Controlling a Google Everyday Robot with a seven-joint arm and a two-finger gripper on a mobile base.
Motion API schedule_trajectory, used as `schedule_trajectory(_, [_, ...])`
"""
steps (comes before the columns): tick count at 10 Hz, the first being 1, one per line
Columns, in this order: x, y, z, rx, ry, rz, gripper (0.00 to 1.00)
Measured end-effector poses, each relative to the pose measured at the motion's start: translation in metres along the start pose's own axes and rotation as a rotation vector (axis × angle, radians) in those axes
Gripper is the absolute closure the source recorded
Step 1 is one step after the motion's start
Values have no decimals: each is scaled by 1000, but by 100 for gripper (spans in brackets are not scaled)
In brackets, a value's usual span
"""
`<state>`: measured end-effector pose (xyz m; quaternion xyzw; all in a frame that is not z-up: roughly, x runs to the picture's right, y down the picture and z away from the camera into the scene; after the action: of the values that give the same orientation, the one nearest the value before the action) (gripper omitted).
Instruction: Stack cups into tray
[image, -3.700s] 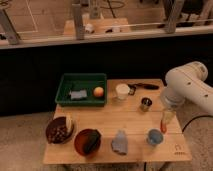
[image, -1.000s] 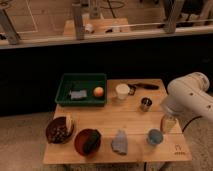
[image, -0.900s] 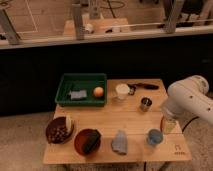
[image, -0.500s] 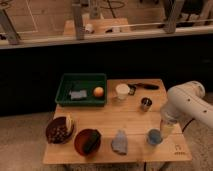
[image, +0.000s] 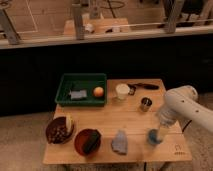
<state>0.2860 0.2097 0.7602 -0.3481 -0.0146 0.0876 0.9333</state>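
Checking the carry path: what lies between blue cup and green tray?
Only bare tabletop between blue cup and tray, in the camera view; the white cup stands off that line. The gripper hangs at the blue cup.

Gripper descent.
The gripper (image: 160, 130) has swung lower and nearer; the light blue cup (image: 152, 138) now lies just beside it.
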Motion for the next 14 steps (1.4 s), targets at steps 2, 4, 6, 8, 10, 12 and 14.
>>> schedule_trajectory(2, [-1,-2,13,-17,-7,13,20])
schedule_trajectory(4, [-5,-5,25,-28,-10,14,34])
schedule_trajectory(6, [-5,-8,35,-37,-13,20,54])
schedule_trajectory(8, [-7,-11,36,-35,-16,19,72])
schedule_trajectory(10, [-5,-15,31,-39,-14,33,83])
schedule_trajectory(12, [-4,-30,16,-34,-9,51,83])
schedule_trajectory(14, [-12,-61,-2,-9,-16,48,83])
